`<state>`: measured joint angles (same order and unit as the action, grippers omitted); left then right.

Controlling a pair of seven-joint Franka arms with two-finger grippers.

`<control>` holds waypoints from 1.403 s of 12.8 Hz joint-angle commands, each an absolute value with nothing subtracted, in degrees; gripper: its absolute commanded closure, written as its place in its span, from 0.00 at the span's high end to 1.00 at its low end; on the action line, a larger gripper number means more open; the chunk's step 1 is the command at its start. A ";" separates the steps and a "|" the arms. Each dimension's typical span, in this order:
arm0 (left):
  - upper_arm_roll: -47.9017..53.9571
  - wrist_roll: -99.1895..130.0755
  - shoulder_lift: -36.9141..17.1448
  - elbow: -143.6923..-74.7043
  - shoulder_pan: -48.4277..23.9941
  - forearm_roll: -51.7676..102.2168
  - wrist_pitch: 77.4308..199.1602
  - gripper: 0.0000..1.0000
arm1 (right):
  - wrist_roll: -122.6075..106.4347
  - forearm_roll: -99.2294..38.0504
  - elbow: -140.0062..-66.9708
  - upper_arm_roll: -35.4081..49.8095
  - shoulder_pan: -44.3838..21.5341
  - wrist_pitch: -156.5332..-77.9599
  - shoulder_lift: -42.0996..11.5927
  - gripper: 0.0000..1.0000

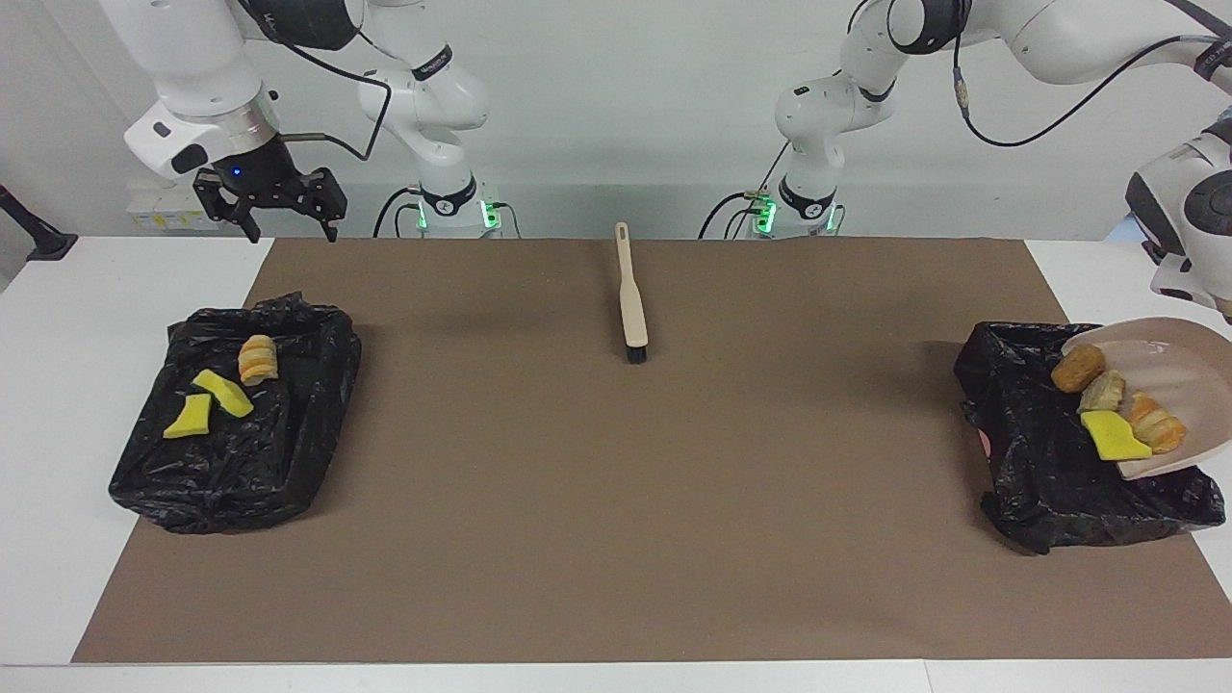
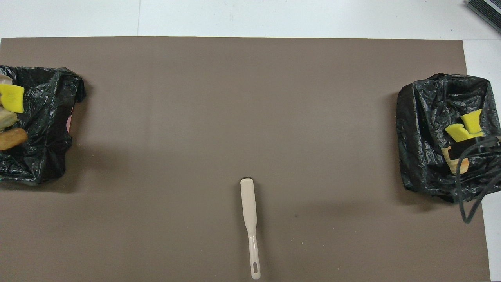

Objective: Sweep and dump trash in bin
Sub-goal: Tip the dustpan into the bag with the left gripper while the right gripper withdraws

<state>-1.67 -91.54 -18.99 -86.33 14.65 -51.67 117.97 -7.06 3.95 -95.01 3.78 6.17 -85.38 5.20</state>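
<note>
Nearest the robots, the beige brush (image 1: 629, 306) lies flat on the brown mat (image 1: 616, 539), midway between the arms and out of use, so sweeping looks finished. Over the table edge by its own bin, the right gripper (image 1: 269, 195) hangs with fingers spread wide and empty, waiting. Its black-lined bin (image 1: 192, 481) already holds two yellow sponge chunks (image 1: 207, 404) and a bread piece (image 1: 257, 359). At the left arm's end, the dustpan (image 1: 1179, 361) is tilted over the other bin (image 1: 1020, 462) so its four pieces of trash (image 1: 1112, 404) slide toward the lip. The left gripper lies outside both views; it is probably clamped on the dustpan's handle.
</note>
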 commanded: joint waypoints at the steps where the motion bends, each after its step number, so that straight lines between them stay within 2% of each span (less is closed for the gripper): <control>1: -2.55 -86.94 -16.53 -89.81 13.02 -57.63 117.25 0.00 | -6.15 2.90 -98.70 4.57 5.71 -87.01 7.65 1.00; 5: -2.46 -82.09 -15.65 -90.09 10.11 -68.18 113.73 0.00 | -5.63 2.20 -93.80 5.19 4.04 -86.49 4.41 1.00; 12: -2.55 -82.09 -14.06 -89.21 8.44 -73.21 113.56 0.00 | -5.54 -1.06 -90.45 4.31 5.36 -88.15 -0.08 1.00; 14: -2.11 -81.83 -13.45 -88.33 8.26 -71.12 113.73 0.00 | -5.36 -0.45 -90.53 4.31 4.32 -88.94 -0.53 1.00; 15: -2.11 -80.61 -11.79 -88.94 8.87 -67.28 114.34 0.00 | -5.36 0.43 -90.79 4.39 4.05 -90.42 -0.09 1.00; 18: -2.46 -80.51 -12.04 -88.15 8.79 -55.93 116.53 0.00 | -5.54 0.26 -91.49 4.48 4.30 -90.79 0.26 1.00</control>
<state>-1.90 -81.24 -12.89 -87.72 9.11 -60.12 114.79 -6.38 0.10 -91.61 4.26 3.97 -90.12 0.13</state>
